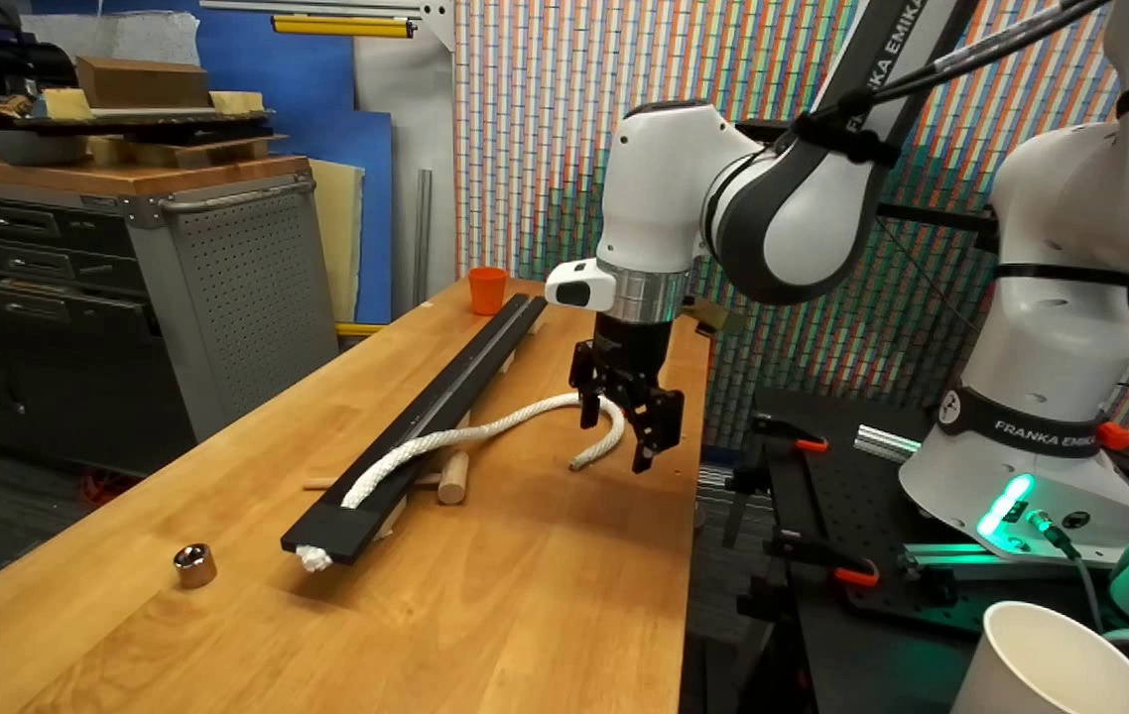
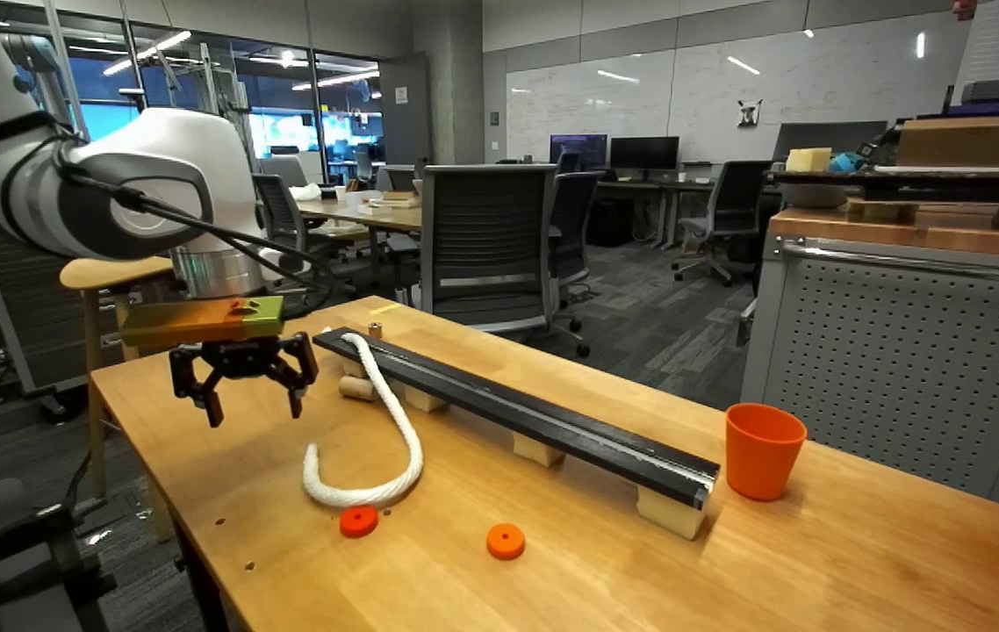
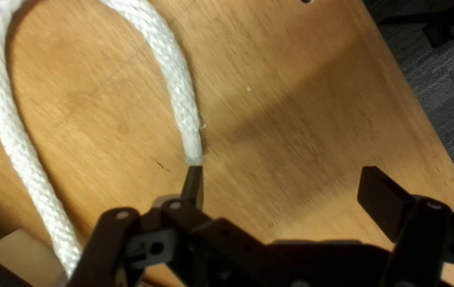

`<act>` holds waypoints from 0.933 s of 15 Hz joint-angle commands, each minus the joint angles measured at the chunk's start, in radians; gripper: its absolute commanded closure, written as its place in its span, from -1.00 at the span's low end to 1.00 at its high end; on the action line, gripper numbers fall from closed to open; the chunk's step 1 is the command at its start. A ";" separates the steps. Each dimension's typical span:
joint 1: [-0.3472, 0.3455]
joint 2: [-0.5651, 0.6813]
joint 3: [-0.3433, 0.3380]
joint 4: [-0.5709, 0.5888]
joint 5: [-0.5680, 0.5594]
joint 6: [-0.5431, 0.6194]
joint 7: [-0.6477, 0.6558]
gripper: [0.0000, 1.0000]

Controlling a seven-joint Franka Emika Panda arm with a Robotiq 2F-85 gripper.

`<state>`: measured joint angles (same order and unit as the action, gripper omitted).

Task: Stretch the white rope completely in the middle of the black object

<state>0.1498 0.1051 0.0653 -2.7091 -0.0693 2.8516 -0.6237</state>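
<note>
The white rope has one end at an end of the black bar; a short white tip sticks out past a black patch there. From the bar it curves over the table into a hook with a free end, also seen in an exterior view. The rest of the bar shows a groove with no rope in it. My gripper is open and empty above the table near the rope's free end. In the wrist view the free end of the rope shows just beyond the left fingertip of the gripper, outside the jaws.
The bar rests on pale blocks. A wooden dowel lies beside it. An orange cup stands near the bar's far end. A red disc, an orange disc and a copper cylinder are on the table.
</note>
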 commanded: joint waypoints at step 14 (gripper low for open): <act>-0.048 0.302 -0.056 0.211 -0.260 0.084 0.243 -0.47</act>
<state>0.1215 0.3789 0.0080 -2.5363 -0.3074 2.9501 -0.4027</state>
